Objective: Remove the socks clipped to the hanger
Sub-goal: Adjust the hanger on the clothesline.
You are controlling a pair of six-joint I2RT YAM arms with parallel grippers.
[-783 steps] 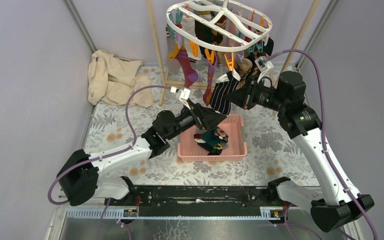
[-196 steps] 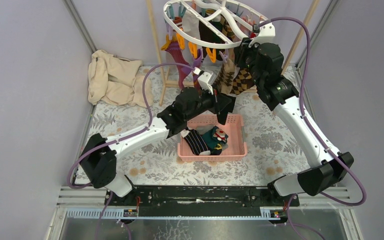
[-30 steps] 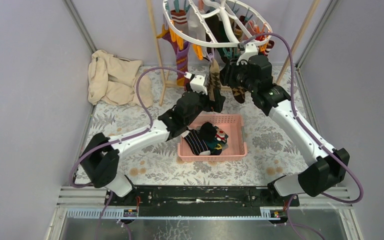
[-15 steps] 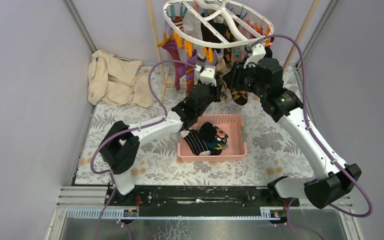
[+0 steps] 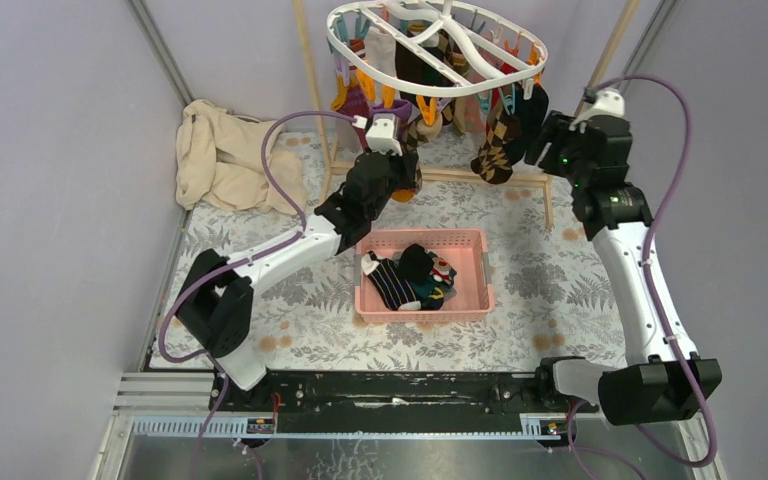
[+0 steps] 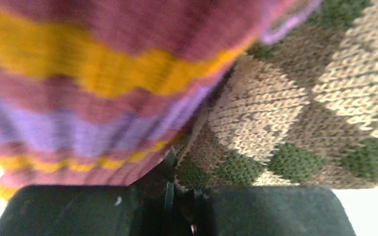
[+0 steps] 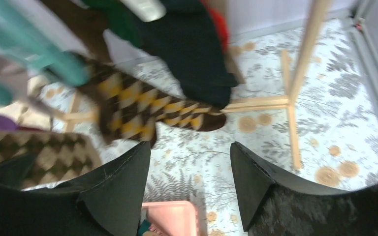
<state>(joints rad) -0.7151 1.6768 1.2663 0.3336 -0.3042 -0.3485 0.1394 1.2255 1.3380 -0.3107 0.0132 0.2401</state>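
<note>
The white hanger (image 5: 430, 92) hangs at the top centre of the overhead view, with socks (image 5: 415, 65) clipped round its rim and dangling below. The left gripper (image 5: 407, 183) reaches up under the hanger's left half, in among them. Its wrist view is filled with fabric: a maroon, yellow and purple striped sock (image 6: 93, 83) across the upper left and a brown-and-green argyle sock (image 6: 285, 123) on the right. The dark fingers (image 6: 270, 211) at the bottom edge are drawn close together. The argyle sock's lower edge runs down into the thin gap between them and is pinched there.

The right gripper (image 7: 190, 147) sits right of the hanger, fingers spread, nothing between them. A brown-and-yellow argyle sock (image 7: 142, 105) and a black sock (image 7: 197, 54) hang just above its tips, apart from them. More socks lie in the pink basket (image 5: 425, 313) at mid-frame.
</note>
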